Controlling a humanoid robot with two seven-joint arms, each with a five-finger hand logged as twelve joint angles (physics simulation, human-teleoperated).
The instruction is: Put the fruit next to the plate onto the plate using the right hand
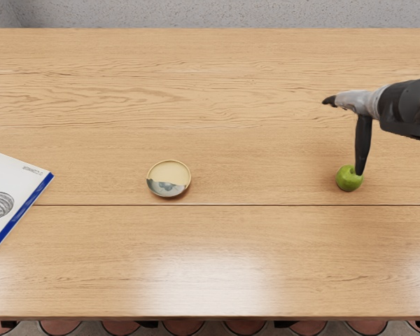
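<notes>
Step in hand: grasp approach. The right robot hand [362,122], fingers apart and holding nothing, touches the green apple [348,178] on the counter [231,105], well right of the plate [169,178]. The next move calls for enclosing the apple.

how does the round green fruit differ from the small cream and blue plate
The green fruit is a small ball; the cream plate is wider and shallow. The fruit lies far right under the right hand; the plate sits near the middle, untouched. Both rest on the wooden table.
</notes>
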